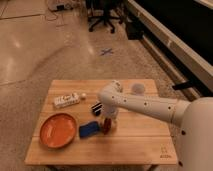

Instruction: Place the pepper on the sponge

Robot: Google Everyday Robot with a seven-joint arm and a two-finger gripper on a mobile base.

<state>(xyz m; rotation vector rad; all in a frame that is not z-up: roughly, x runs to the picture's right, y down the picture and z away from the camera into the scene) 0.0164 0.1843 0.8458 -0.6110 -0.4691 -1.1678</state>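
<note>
Polished stone floor w/ a blue cross mark [106, 51] and an office chair [104, 15] at the back; in front, a wooden worktop [140, 145]. On it: orange plate [57, 131] at left, blue sponge [90, 130] just right of plate, black striped bar [97, 107] behind sponge, white box [66, 100] and white cup [137, 88] further back.

Pepper [106, 126]: dark red, just beside right end of sponge, not on it. Located directly under the claw [109, 121], low over worktop at end of white arm [150, 105]. Cannot tell whether claw open, closed or gripping pepper. Cannot tell either whether pepper resting on wood or lifted a little.

Handling, as judgement only:
- Prob. light, so no strong squeeze needed.
- Glossy skin, so prob. slippery. Slender and tapering, so may roll or twist out of grip.
- Best to take across the thicker middle part, not at thin tip, w/ long axis crosswise to claw.
- If plastic, stiff and may pop out under too much force. If real, may bruise.

Soft-looking, small sponge, approx. same length as pepper: little margin. Better to lay pepper along sponge length and release low; otherwise may roll off onto wood.
</note>
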